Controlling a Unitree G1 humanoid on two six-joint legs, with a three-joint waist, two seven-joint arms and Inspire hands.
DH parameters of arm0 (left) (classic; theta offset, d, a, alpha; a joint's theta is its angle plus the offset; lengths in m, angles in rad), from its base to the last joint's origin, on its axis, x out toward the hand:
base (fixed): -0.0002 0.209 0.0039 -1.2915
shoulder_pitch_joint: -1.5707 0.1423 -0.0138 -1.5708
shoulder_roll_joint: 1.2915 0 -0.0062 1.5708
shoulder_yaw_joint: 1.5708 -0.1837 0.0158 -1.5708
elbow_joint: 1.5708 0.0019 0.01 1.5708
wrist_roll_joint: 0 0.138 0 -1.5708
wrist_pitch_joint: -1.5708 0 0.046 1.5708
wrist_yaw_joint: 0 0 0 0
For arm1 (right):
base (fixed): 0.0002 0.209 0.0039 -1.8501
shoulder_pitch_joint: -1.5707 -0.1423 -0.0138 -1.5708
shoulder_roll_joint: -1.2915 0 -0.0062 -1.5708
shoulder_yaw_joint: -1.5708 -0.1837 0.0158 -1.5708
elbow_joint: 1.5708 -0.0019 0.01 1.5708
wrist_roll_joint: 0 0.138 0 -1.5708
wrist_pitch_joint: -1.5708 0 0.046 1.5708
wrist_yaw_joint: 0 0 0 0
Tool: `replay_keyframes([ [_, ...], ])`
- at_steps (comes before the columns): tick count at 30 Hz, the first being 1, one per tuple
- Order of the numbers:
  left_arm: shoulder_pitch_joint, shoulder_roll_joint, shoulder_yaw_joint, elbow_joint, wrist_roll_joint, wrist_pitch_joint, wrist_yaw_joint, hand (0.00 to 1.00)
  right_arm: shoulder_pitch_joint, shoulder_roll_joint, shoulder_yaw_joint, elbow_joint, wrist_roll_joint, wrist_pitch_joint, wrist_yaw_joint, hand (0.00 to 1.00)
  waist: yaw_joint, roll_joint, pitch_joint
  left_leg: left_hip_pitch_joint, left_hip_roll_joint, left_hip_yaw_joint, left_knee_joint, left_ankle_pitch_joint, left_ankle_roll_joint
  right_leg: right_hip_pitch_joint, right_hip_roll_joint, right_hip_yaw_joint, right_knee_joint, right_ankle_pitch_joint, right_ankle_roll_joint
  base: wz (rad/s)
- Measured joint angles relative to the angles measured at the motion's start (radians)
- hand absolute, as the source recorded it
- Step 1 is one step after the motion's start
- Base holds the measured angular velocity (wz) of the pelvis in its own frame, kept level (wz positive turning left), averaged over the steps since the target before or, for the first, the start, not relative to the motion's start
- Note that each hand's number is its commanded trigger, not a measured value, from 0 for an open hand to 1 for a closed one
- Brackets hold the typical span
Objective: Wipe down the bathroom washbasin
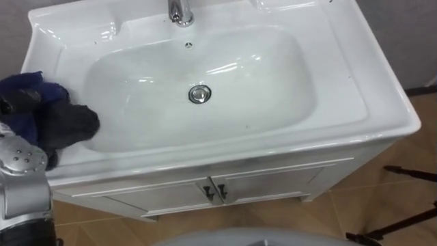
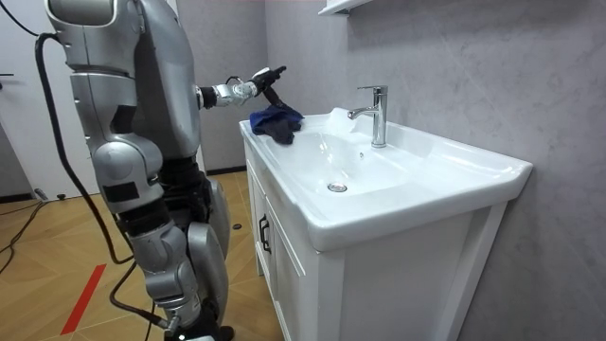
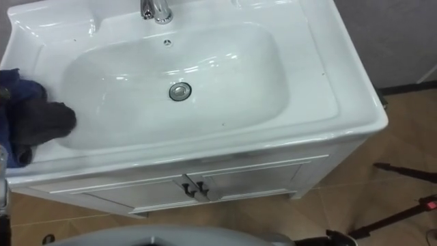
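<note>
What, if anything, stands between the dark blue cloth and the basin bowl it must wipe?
Nothing visible: the dark blue cloth lies on the left rim of the white ceramic basin, under the left hand, beside the bowl.

The robot wears silver-grey shells with black joints at the hips, a thick black cable looping from its shoulder, and a screw-studded silver wrist behind its black left hand (image 2: 267, 80).

Two head cameras: close, looking steeply down on basin (image 1: 355, 89), facing wall behind tap (image 1: 180, 11). Right eye set slightly aside; drain (image 1: 199, 94) sits more left there. Room camera: further off, on robot's right, near rim height, looking along basin. Shared: basin, tap, drain.
</note>
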Motion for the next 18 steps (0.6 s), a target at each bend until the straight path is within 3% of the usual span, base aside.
replay_keyframes([
  [7,-0.033,0.024,0.101,-0.073,-0.042,-0.081,0.115,0.0,0.006,-0.004,-0.001,0.005,-0.007,-0.024,0.0,0.0,0.003,0.01,0.0,0.002,-0.001,0.0,-0.001,0.0,0.0,0.0,0.001,0.006,-0.002,0.0,0.001,-0.01],
  [14,-0.042,0.028,0.178,-0.073,-0.049,-0.093,0.142,0.0,0.035,-0.006,-0.012,-0.024,-0.051,-0.033,0.005,0.0,0.032,0.016,-0.0002,0.009,-0.001,0.0,-0.001,0.0,0.0,0.0,0.002,0.027,-0.001,0.001,0.0,-0.11],
  [18,-0.043,0.034,0.214,-0.072,-0.052,-0.104,0.201,0.0,0.039,-0.008,-0.018,-0.027,-0.066,-0.032,0.004,0.0,0.053,0.017,0.0003,0.008,-0.001,-0.006,-0.002,0.0,0.0,0.0,0.002,0.024,-0.001,0.001,0.0,0.03],
])
